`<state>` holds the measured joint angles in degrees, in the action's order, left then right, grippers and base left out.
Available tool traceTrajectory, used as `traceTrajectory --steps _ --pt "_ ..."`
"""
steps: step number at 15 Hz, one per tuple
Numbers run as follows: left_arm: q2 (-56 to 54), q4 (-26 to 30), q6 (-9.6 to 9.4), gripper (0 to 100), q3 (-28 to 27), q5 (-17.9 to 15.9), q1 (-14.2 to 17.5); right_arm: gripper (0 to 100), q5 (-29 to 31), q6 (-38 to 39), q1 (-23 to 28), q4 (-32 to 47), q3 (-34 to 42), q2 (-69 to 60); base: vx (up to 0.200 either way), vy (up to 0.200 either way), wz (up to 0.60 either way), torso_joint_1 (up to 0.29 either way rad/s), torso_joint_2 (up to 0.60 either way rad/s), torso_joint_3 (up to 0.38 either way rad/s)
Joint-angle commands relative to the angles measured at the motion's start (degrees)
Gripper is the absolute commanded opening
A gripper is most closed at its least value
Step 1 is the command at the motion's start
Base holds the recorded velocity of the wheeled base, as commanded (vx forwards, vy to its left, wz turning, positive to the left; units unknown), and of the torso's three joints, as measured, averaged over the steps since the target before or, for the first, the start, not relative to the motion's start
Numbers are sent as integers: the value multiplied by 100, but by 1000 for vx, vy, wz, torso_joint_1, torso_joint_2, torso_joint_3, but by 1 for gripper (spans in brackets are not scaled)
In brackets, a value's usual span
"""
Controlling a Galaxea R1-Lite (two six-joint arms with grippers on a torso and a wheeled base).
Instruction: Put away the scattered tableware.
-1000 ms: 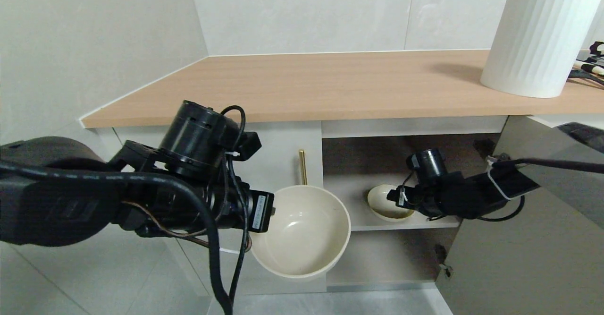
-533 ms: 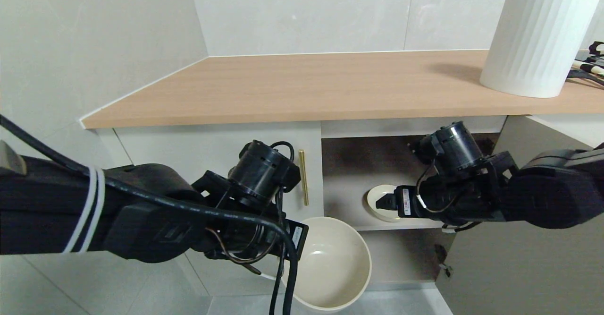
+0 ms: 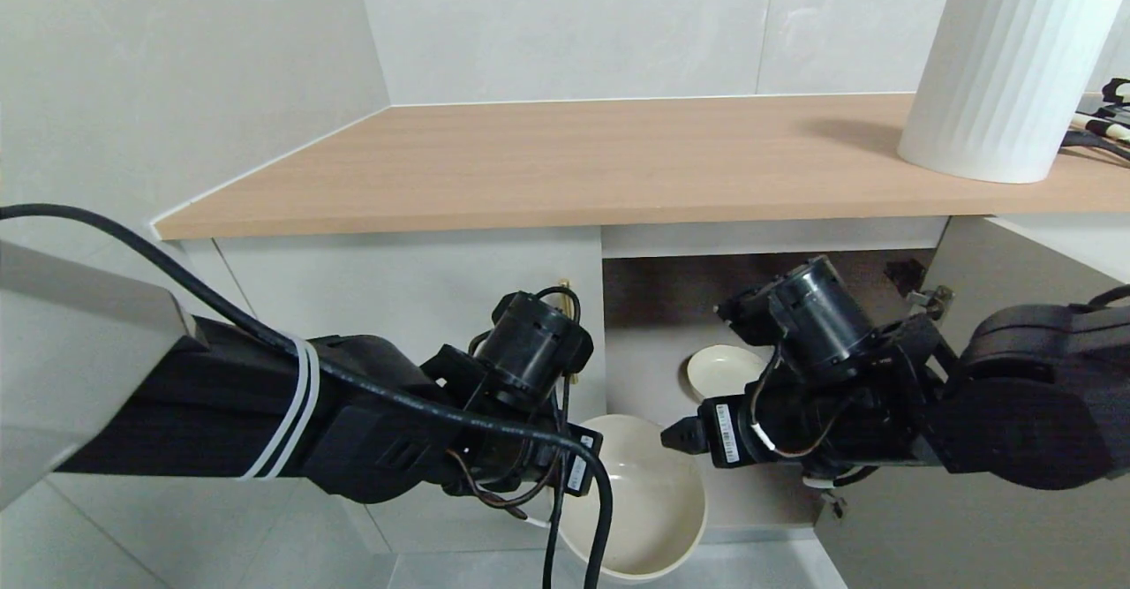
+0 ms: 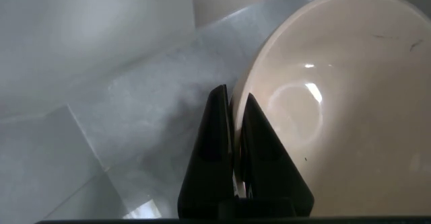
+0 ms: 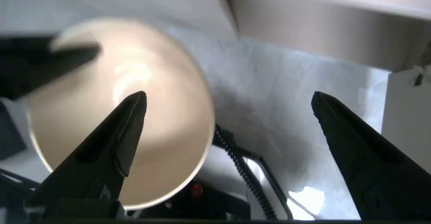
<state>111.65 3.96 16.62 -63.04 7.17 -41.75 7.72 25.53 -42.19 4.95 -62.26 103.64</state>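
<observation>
A large cream bowl [image 3: 644,505] hangs low in front of the open cabinet, and my left gripper [image 3: 578,474] is shut on its near rim. In the left wrist view the two fingers [image 4: 217,126] pinch the rim of the bowl [image 4: 337,116]. My right gripper [image 3: 675,437] is just right of the bowl's rim, fingers spread wide and holding nothing. Its wrist view shows the bowl [image 5: 168,116] beyond the open gripper [image 5: 225,106]. A small cream dish [image 3: 722,368] lies flat on the cabinet shelf [image 3: 649,368], behind the right arm.
The wooden countertop [image 3: 574,165] carries a tall white ribbed container [image 3: 1006,68] at the far right. The cabinet's right door [image 3: 1015,536] stands swung open beside the right arm. The closed left door [image 3: 397,289] has a gold handle [image 3: 569,293]. Grey floor tiles [image 4: 121,116] lie below.
My left arm has carried the bowl down and rightward toward the cabinet opening. My right gripper has pulled back off the shelf, leaving the small dish there, and has come up beside the bowl.
</observation>
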Motion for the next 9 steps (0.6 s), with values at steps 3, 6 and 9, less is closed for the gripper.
traceTrajectory --steps 3,6,9 --pt "-47 -62 114 0 2 13 -26 100 2 22 -17 -29 -32 578 0 0 0 0 0 0" --pt "-65 -97 114 0 2 127 -26 0 2 22 -17 -38 -50 710 0 0 0 0 0 0" --pt "-56 -97 114 0 2 153 -26 0 2 40 -17 -55 -67 754 0 0 0 0 0 0"
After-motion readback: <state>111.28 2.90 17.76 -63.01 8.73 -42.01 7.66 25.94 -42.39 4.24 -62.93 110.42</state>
